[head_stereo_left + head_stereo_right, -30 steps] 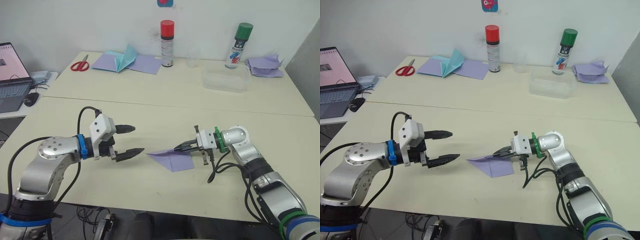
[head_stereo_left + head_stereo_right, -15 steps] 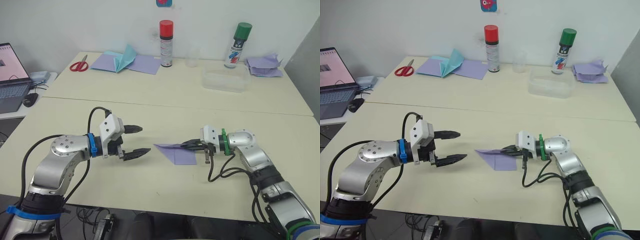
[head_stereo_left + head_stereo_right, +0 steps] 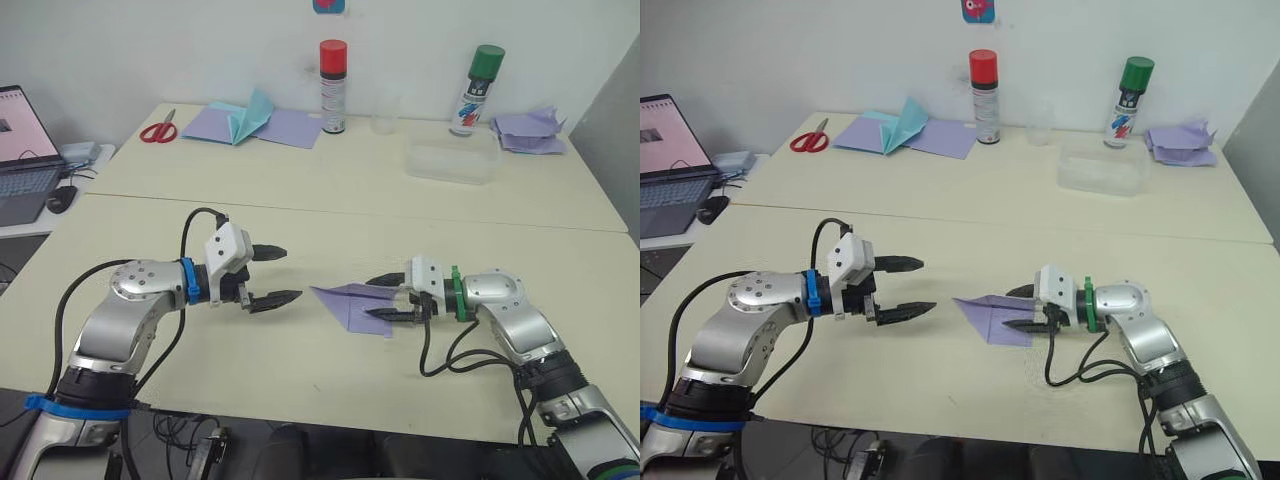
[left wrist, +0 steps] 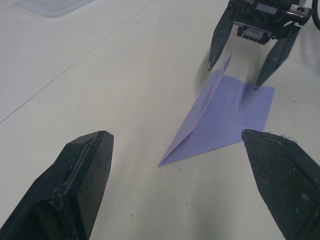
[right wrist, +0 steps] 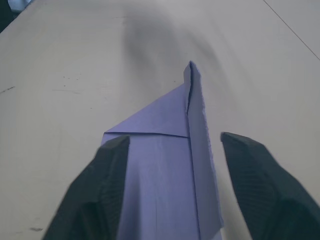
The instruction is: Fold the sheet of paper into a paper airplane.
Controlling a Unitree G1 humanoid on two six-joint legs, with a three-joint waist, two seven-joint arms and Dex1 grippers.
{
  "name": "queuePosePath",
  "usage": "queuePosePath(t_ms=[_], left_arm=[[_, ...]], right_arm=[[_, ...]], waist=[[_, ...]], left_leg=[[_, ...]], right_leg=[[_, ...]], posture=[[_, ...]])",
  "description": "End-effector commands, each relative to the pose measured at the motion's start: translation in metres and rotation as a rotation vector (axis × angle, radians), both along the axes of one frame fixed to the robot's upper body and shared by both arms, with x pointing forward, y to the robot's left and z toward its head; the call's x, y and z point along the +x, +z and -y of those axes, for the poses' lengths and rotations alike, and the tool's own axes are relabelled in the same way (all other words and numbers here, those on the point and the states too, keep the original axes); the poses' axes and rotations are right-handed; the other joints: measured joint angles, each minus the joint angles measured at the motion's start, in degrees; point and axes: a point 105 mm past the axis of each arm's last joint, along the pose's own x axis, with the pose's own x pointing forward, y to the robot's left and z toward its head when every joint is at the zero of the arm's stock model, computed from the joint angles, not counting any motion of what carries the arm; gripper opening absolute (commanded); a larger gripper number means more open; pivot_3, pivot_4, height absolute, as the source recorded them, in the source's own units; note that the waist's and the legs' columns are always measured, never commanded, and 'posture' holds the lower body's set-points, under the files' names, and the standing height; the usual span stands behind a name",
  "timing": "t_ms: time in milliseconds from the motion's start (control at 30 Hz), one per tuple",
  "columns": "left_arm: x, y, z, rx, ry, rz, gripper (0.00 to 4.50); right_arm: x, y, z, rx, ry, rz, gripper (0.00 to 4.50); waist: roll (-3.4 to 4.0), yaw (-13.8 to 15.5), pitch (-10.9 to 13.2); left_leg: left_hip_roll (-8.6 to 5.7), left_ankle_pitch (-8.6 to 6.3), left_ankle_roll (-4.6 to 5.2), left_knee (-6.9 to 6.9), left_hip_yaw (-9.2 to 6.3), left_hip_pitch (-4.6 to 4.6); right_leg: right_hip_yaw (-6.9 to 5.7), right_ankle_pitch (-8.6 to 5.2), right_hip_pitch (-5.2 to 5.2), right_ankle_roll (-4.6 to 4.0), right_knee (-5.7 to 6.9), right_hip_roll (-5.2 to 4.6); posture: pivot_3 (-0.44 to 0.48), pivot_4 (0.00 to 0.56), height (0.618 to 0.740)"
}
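Right wrist view, paper [image 5: 170, 165] between end effector [image 5: 170, 165] fingers

Left gripper [image 3: 275, 275] and right gripper [image 3: 381, 297] facing each other, fingers spread apart, forearms held low.

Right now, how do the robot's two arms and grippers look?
Both arms are silver metal with loose black cables. The left gripper has a white block, two pointed black fingers and a blue wrist band. The right gripper looks the same, with a green band.
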Motion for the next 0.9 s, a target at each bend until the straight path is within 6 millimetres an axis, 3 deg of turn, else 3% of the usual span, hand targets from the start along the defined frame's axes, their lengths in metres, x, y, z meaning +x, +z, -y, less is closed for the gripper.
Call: queuePosePath(t_ms=[33, 100, 267, 500, 633, 900], left_arm=[[0.007, 0.006, 0.010, -0.013, -0.007, 0.050, 4.32], [0.016, 0.005, 0.013, -0.020, 0.028, 0.077, 3.96], [0.037, -0.002, 0.022, -0.021, 0.089, 0.121, 2.42], [0.035, -0.016, 0.056, -0.009, -0.008, 0.100, 0.08], [0.031, -0.028, 0.066, 0.044, -0.066, 0.080, 0.03], [0.019, -0.066, 0.059, 0.222, -0.142, 0.009, 0.03]], right_arm=[[-0.009, 0.030, 0.002, 0.069, 0.019, 0.048, 3.84], [-0.009, 0.041, 0.002, 0.109, 0.000, 0.052, 3.86], [-0.005, 0.054, 0.003, 0.161, -0.073, 0.052, 3.86], [-0.001, 0.056, 0.003, 0.177, -0.170, 0.024, 3.86], [-0.003, 0.052, 0.007, 0.155, -0.199, 0.020, 3.86], [-0.011, 0.049, 0.010, 0.152, -0.234, 0.014, 3.86]], waist=[[0.00, 0.1, 0.0], [0.00, 0.2, 0.0], [-0.01, 0.1, 0.0], [-0.01, 0.2, 0.0], [-0.01, 0.1, 0.0], [-0.01, 0.1, 0.0]], left_leg=[[-0.01, 0.00, 0.00, 0.00, 0.00, 0.00], [-0.01, 0.00, 0.00, 0.01, 0.00, -0.02], [-0.01, 0.00, 0.00, 0.02, -0.02, -0.02], [-0.03, 0.00, 0.00, 0.02, -0.04, -0.17], [-0.04, 0.00, 0.00, 0.02, -0.05, -0.17], [-0.05, 0.00, 0.00, 0.02, -0.05, -0.18]], right_leg=[[0.01, 0.00, 0.01, 0.00, 0.00, 0.00], [0.00, 0.00, 0.01, 0.00, -0.01, 0.00], [0.00, 0.00, 0.01, 0.00, -0.01, 0.00], [0.01, 0.00, -0.08, 0.00, -0.04, 0.00], [0.01, 0.00, -0.07, 0.00, -0.04, 0.00], [0.02, 0.00, -0.09, 0.00, -0.05, 0.02]], posture=[[0.000, 0.150, 0.740], [0.000, 0.150, 0.740], [0.000, 0.150, 0.740], [0.000, 0.150, 0.740], [0.000, 0.150, 0.740], [0.000, 0.150, 0.740]])
